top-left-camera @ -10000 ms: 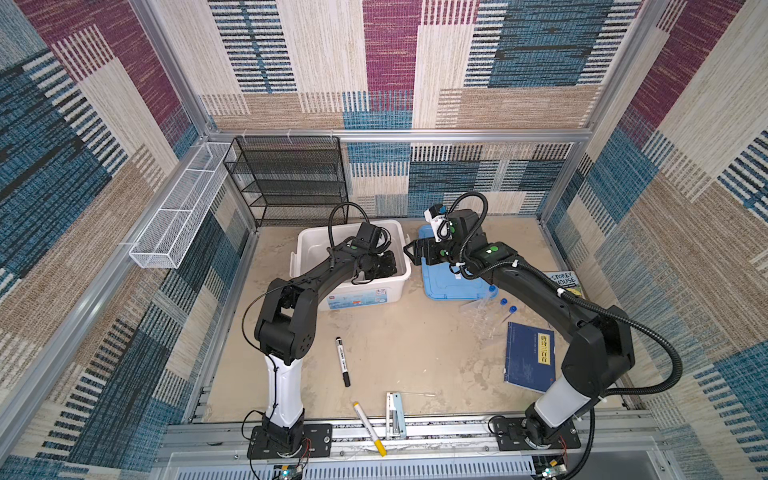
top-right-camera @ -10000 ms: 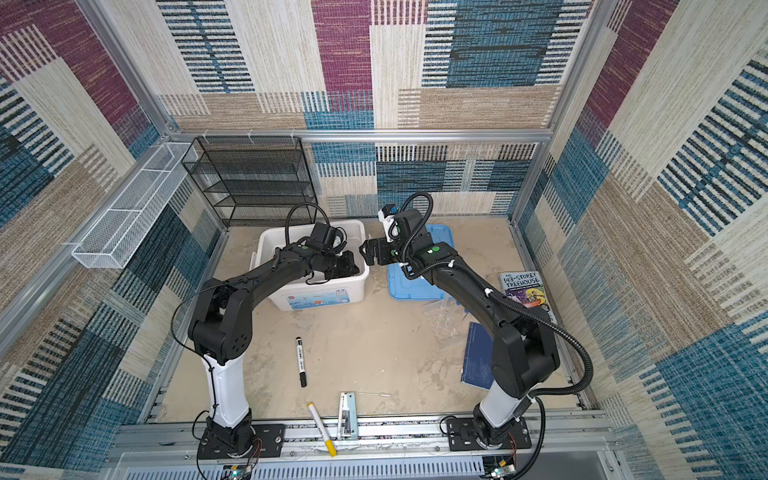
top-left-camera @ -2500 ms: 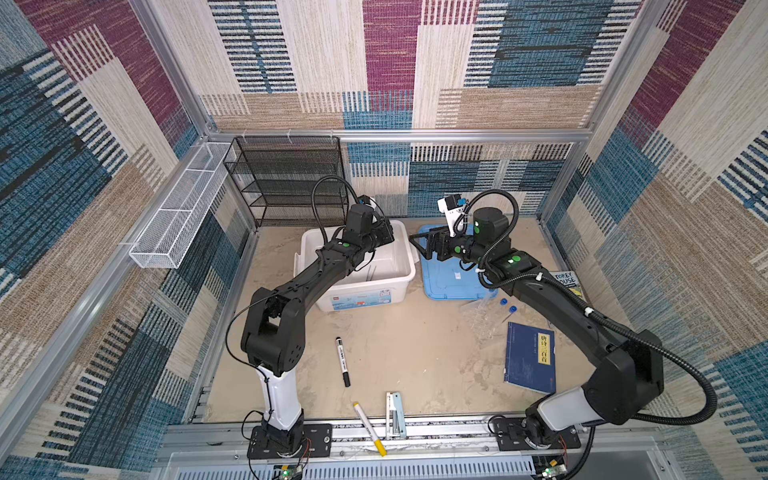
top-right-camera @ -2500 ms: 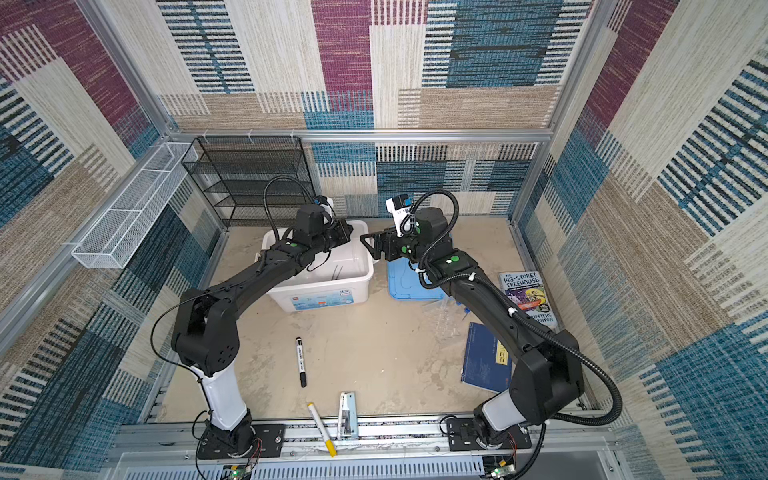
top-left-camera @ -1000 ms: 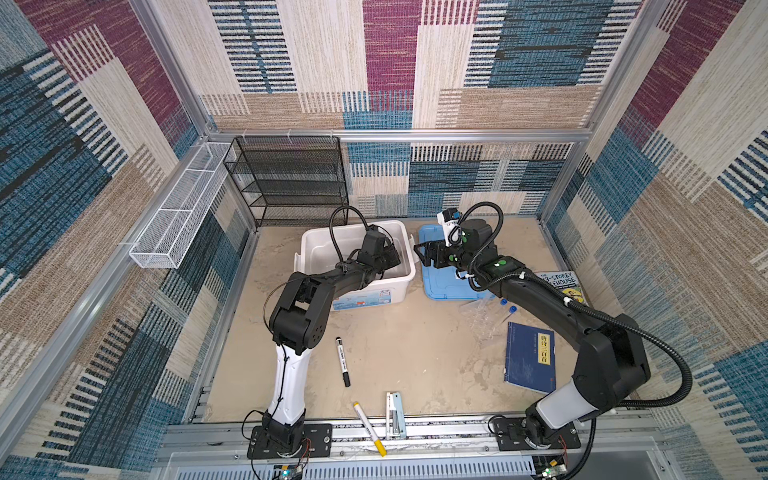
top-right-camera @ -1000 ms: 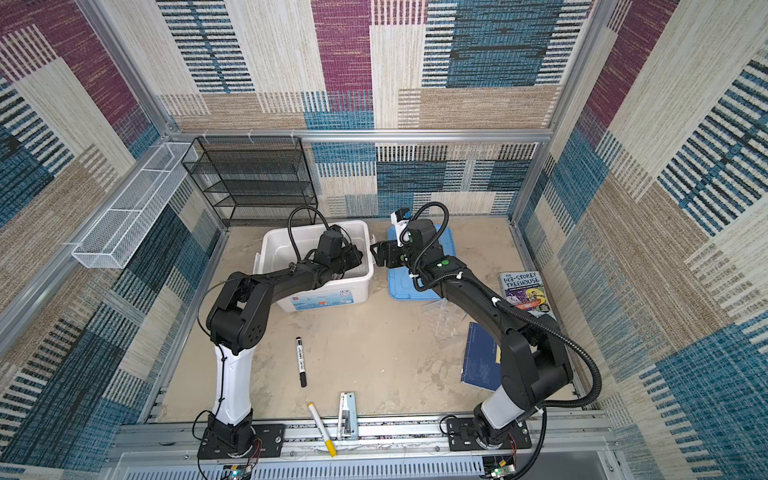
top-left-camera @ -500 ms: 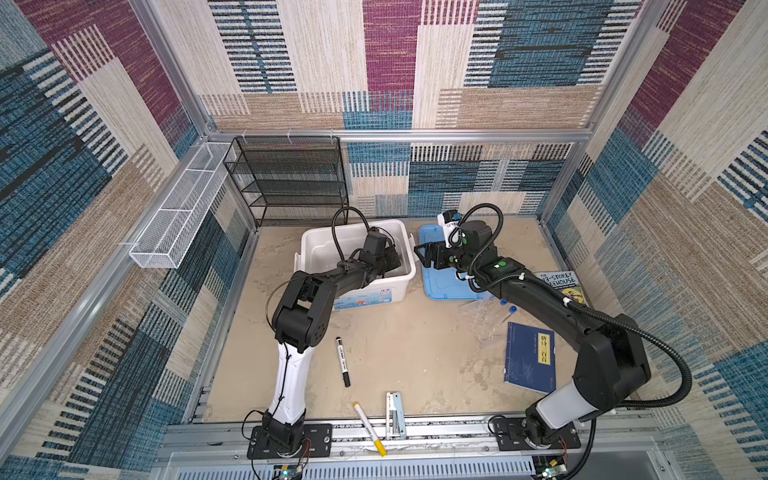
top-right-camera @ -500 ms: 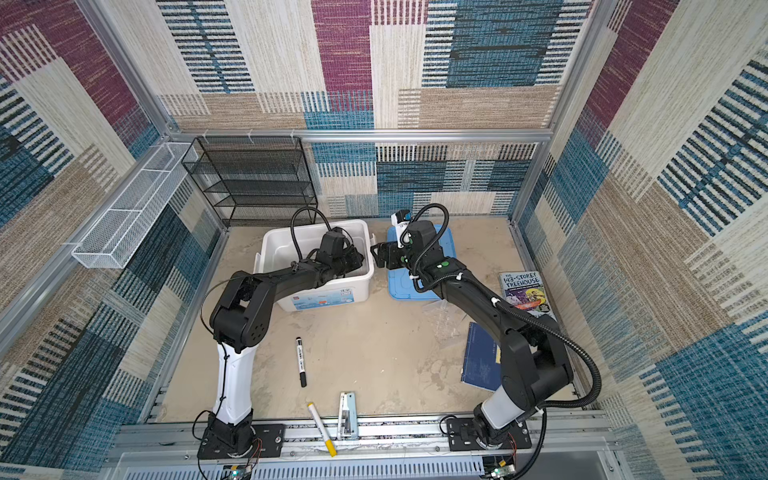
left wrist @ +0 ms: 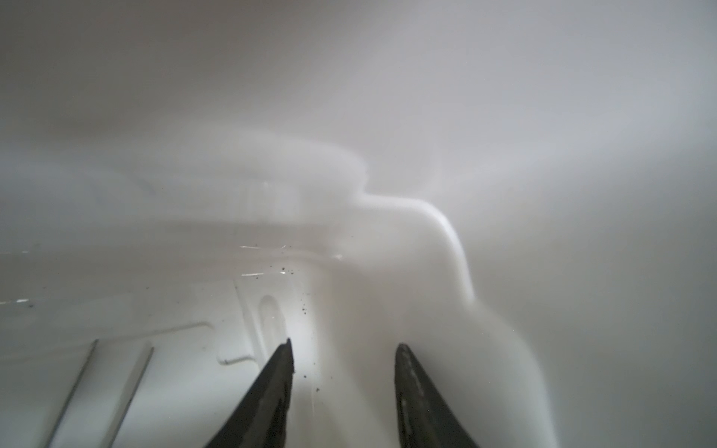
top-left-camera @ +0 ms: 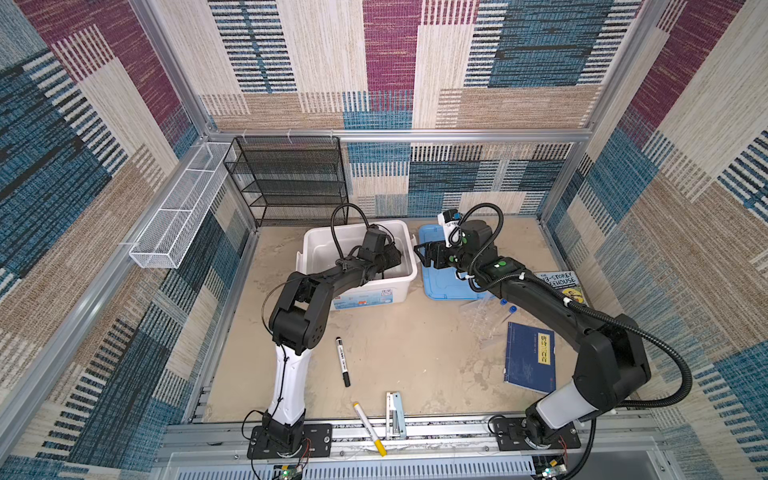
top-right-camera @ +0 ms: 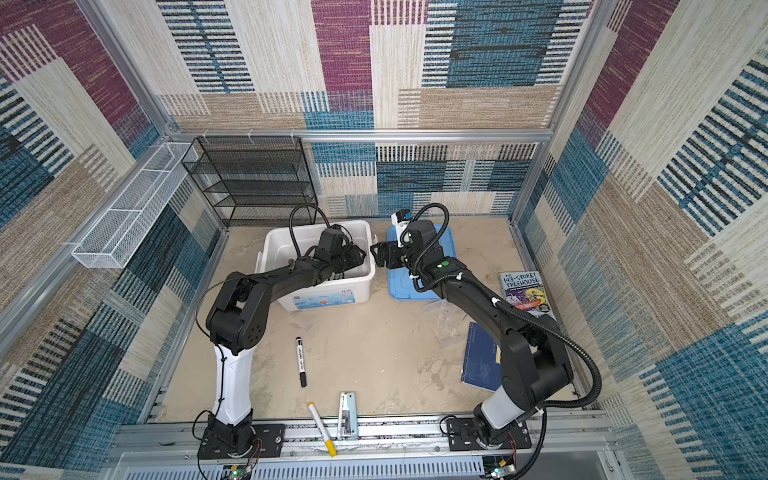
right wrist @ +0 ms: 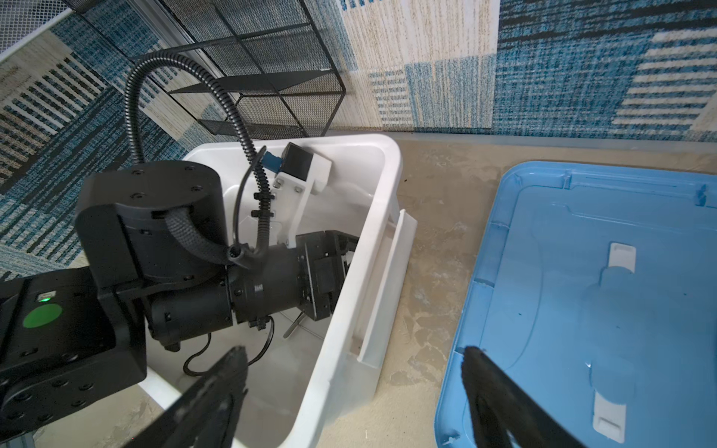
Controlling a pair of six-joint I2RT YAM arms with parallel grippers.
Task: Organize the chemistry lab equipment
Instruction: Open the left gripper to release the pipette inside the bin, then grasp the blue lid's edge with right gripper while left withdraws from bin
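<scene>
**Drop-off in the storage bin.** The left claw (left wrist: 343, 343) sits low inside the white storage bin (top-left-camera: 395, 289), apparently at the release stage of a placement. Its jaws stand partly apart with only bare bin floor between them, so it grips and touches nothing. Two thin metal strips, apparently the metal tweezers (left wrist: 73, 388), lie flat on the bin floor just beside one jaw and apart from it. To finish the step well, the left claw should rise straight up, clear of the bin wall directly ahead of it. It should neither drag the tweezers nor catch its cable on the rim. The right claw (right wrist: 353, 349) hovers just outside the bin, between the bin's side wall and the blue lid (right wrist: 582, 310), with its jaws spread wide and empty. The blue-capped test tubes (top-left-camera: 513, 308) and the clear tube rack (top-left-camera: 478, 318) lie on the surface (top-left-camera: 415, 353) well behind the right claw, beside its forearm. They are not yet binned, and the tubes will likely roll unless grasped at mid-length.
</scene>
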